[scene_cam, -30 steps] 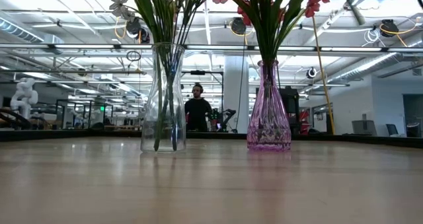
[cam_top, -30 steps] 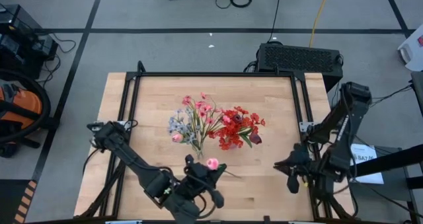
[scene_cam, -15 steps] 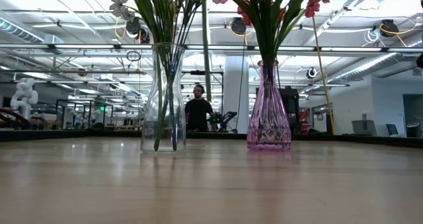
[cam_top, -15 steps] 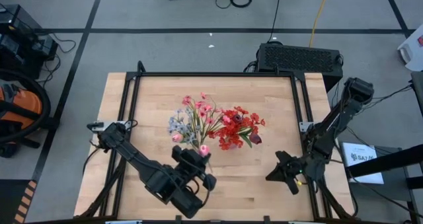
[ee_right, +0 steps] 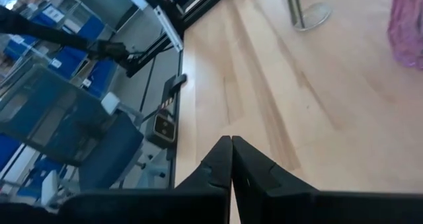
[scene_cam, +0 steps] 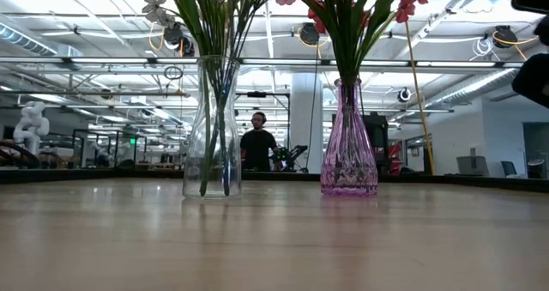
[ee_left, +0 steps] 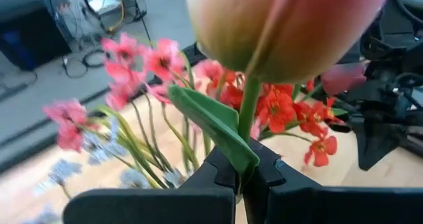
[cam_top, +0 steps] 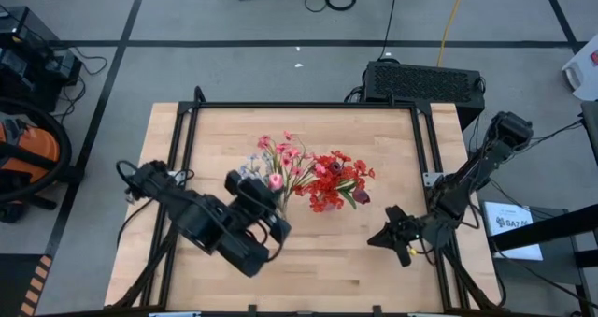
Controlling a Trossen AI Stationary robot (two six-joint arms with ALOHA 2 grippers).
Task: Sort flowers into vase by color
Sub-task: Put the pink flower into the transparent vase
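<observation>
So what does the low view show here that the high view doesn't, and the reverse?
Only the low view shows the two vases themselves: a clear vase and a pink vase, plus a person in the room behind. Only the high view shows the left end effector holding a pink flower by the pink bunch, and the right end effector shut over bare table. Both show the pink-and-pale bunch and the red bunch.

surface: wooden table (cam_top: 374, 130) | on it: clear vase (scene_cam: 212, 128), pink vase (scene_cam: 348, 141), standing side by side

Robotics lab — open hall, ceiling trusses (scene_cam: 103, 63), workstations — cabled floor.
</observation>
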